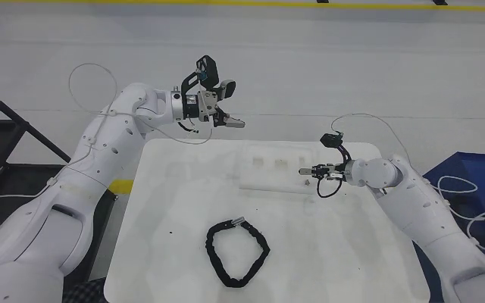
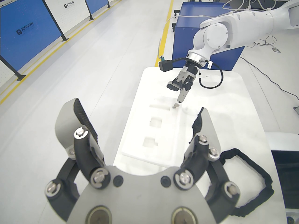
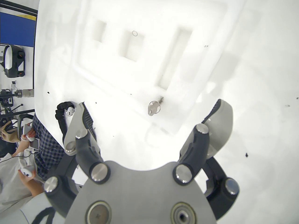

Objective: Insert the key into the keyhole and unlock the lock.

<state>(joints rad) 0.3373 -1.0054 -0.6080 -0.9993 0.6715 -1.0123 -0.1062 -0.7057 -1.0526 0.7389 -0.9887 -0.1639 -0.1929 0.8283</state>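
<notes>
- My right gripper (image 3: 151, 103) hangs low over the foam tray (image 3: 205, 24), its jaws spread wide and holding nothing.
- The key (image 3: 154, 107) lies on the tray's flat border, just off the end of the long recess, and in my right wrist view it sits between my two fingertips and a little beyond them.
- A small ring hangs on the key's round head. The blade points toward the recess, and I cannot tell whether its tip lies flat or dips into the foam.
- From above, the key is a small speck just beside my right fingertips, too small to show its shape.
- My left gripper (image 2: 139, 106) is raised in the air past the table's (image 1: 341, 250) far left corner, well apart from tray and key. Its jaws are also wide and empty.
- The lock (image 1: 236, 254), a loop of black sleeved cable, lies on the near middle of the table, well apart from the tray, with its metal end at the top of the loop.
- In my right wrist view one finger (image 3: 80, 120) hides most of the loop; the round metal face with the keyhole (image 3: 69, 112) peeks out beside it.
- In my left wrist view the loop is partly behind my own finger.
- The tray has three recesses; a thin ring (image 3: 134, 33) lies in the middle one, and I cannot make out what it is.
</notes>
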